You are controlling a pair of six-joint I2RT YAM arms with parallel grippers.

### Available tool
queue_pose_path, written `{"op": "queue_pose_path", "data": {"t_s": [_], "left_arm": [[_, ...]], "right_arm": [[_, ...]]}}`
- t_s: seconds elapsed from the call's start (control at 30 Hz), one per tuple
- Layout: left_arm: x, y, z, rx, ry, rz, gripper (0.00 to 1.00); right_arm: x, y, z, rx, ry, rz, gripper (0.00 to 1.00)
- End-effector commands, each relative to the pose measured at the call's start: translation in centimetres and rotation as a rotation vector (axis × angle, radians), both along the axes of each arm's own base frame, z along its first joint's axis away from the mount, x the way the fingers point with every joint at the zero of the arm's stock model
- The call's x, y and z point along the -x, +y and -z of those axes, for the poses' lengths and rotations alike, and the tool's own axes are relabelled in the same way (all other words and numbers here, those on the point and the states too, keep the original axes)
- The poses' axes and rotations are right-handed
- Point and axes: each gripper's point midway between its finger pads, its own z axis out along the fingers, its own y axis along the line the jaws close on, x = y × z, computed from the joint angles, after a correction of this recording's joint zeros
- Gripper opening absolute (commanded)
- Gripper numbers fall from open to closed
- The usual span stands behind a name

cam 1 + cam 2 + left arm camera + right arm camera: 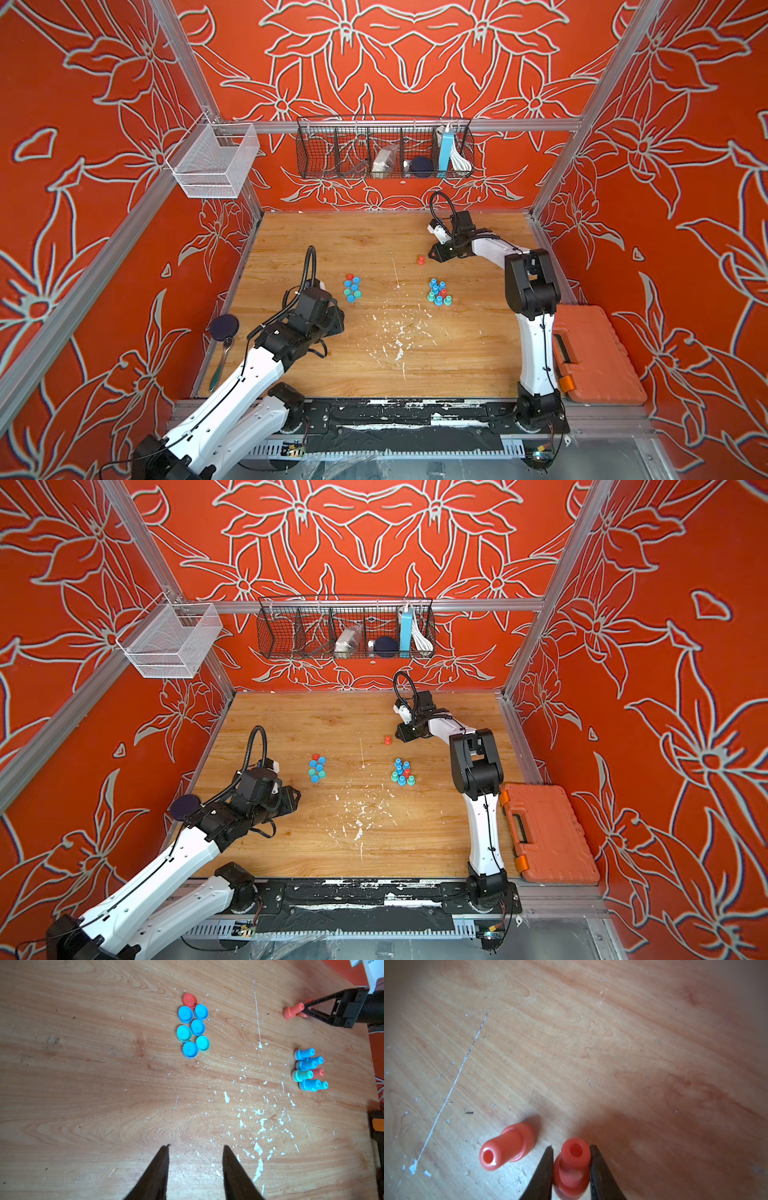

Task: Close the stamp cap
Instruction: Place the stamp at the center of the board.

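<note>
Well, the right gripper [571,1149] pinches an upright red stamp [570,1174] far right; the red cap [350,276] lies near-left, closer to the spread, empty left gripper [196,1147].

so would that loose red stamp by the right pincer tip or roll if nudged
A low nudge would probably slide the loose red stamp: it stands on its wider base and looks like smooth plastic. A push on the narrow neck may tip it; its round body would then likely roll.

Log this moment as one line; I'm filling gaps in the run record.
right tool: shut on red stamp | left tool: open, empty | red cap: lying loose
</note>
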Motion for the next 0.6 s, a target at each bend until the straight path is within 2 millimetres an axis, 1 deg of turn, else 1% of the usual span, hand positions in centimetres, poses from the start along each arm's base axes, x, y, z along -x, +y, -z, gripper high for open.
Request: {"op": "queue_pose_path", "data": {"t_s": [0.0, 0.1, 0.3, 0.4, 0.43, 0.5, 0.57], "left_arm": [[0.0, 0.2, 0.4, -0.005, 0.003, 0.001, 0.43], [0.0, 0.2, 0.4, -0.002, 0.002, 0.0, 0.43], [0.0, 0.0, 0.6, 0.003, 0.002, 0.004, 0.43], [0.1, 0.1, 0.7, 0.004, 0.004, 0.004, 0.43], [0.1, 0.1, 0.7, 0.005, 0.001, 0.003, 0.43], [0.1, 0.2, 0.6, 0.006, -0.003, 0.0, 0.43], [0.2, 0.2, 0.7, 0.007, -0.004, 0.001, 0.43]], "right_arm": [[0.4, 0.0, -3.2, -0.029, -0.068, 0.012, 0.13], [0.8, -0.4, -3.9, -0.035, -0.115, 0.027, 0.14], [1.0, -1.8, -4.0, 0.003, -0.181, 0.108, 0.12], [1.3, -3.6, -3.7, 0.092, -0.192, 0.215, 0.08], [1.8, -4.1, -3.9, 0.119, -0.208, 0.248, 0.07], [3.1, -4.4, -4.5, 0.15, -0.281, 0.272, 0.07], [4.7, -4.0, -5.2, 0.156, -0.349, 0.266, 0.06]]}}
